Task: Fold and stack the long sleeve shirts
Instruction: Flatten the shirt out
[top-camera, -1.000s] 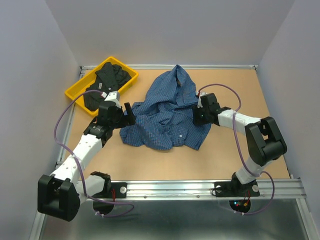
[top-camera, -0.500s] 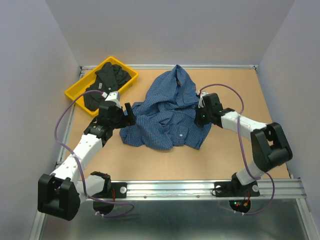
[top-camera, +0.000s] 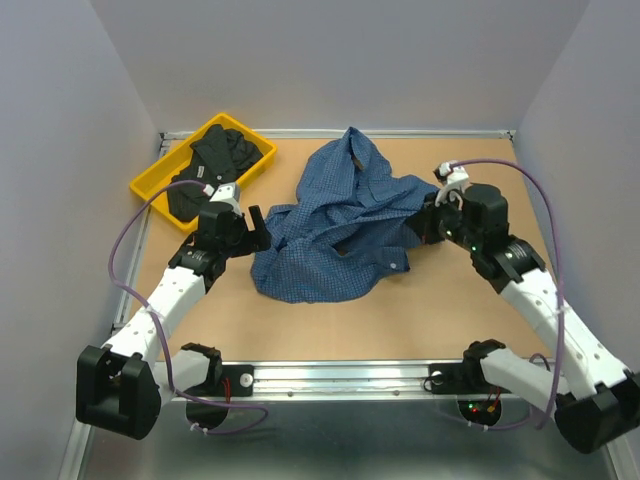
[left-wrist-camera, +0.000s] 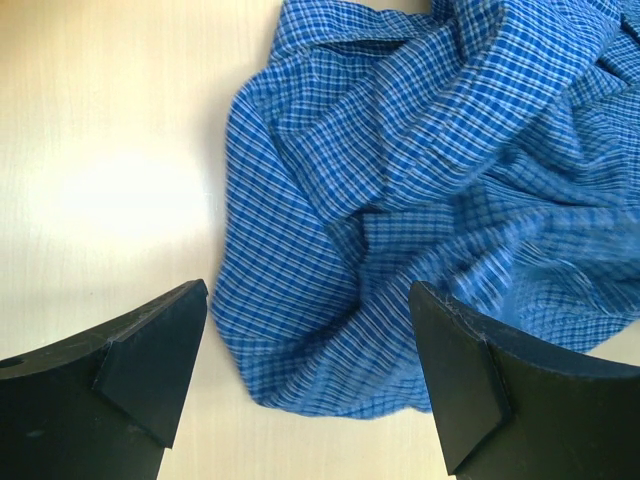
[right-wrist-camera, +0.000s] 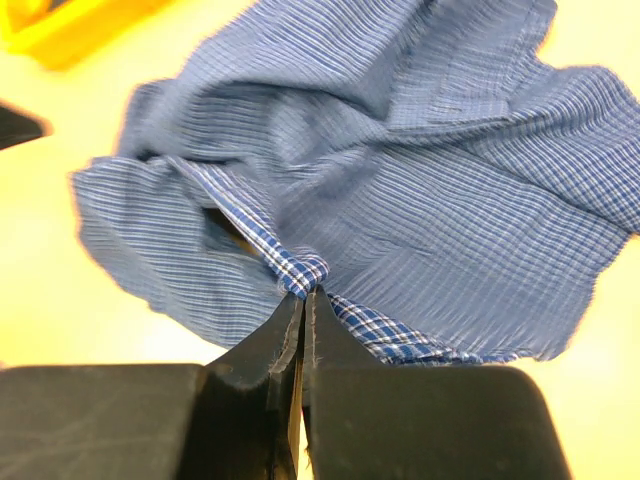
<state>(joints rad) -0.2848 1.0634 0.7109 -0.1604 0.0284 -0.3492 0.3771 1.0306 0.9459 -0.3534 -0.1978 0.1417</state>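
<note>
1. Metal rail (top-camera: 350, 375) runs along the near edge of the table (top-camera: 400, 325) and carries both arm bases; beyond it a bare strip of brown board lies open across the full width.
2. Bare board also lies to the right of the right arm, out to the side wall.
3. The blue checked shirt (top-camera: 340, 230) lies crumpled mid-table, between the two arms and with its far end at the back edge.
4. The left gripper (top-camera: 255, 228) stands with jaws spread wide and grips nothing; in the wrist view the shirt's left hem lies below and between its dark fingers (left-wrist-camera: 150, 350), with bare board to the left of the cloth.
5. The right gripper (top-camera: 432, 222) is clamped tight on a fold at the shirt's right side; the wrist view shows a ridge of check cloth running straight into the closed tips.
6. The far-right corner of the board is open up to the back rim.
7. The black shirt (top-camera: 215, 160) is bundled in a yellow tray (top-camera: 147, 186) set at an angle in the far-left corner, near the left gripper and well apart from the right.
</note>
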